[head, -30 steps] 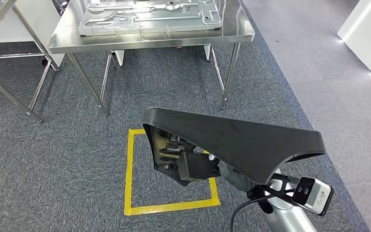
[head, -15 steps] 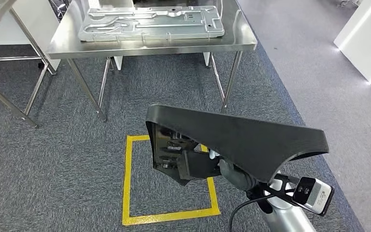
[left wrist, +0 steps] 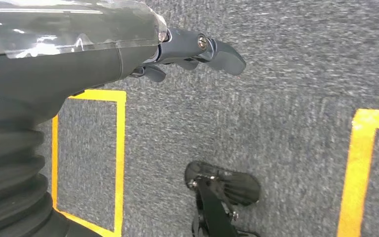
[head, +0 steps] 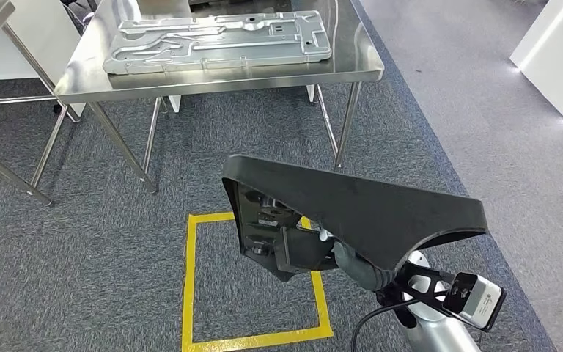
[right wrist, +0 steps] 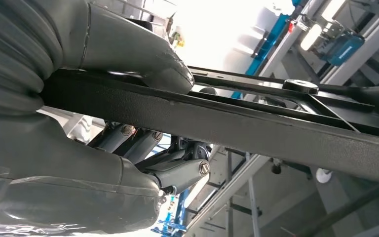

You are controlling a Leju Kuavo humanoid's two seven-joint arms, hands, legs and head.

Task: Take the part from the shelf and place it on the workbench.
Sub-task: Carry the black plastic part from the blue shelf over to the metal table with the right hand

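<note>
part [head: 366, 213]: black, matte, broad curved shell | right hand [right wrist: 128, 64]: gripping its edge | left hand [left wrist: 192, 49]: hanging empty, fingers loosely apart | workbench [head: 212, 77]: carrying a grey metal plate [head: 216, 40]

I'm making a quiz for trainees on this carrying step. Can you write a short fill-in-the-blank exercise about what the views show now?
1. The black part is held by the robot's ____ hand.
2. The left hand hangs above the grey carpet and holds ____.
3. The silver metal panel lies flat on the steel ____.
4. On the carpet below the held part, tape marks a square outline coloured ____.

Missing words: right; nothing; workbench; yellow
</note>
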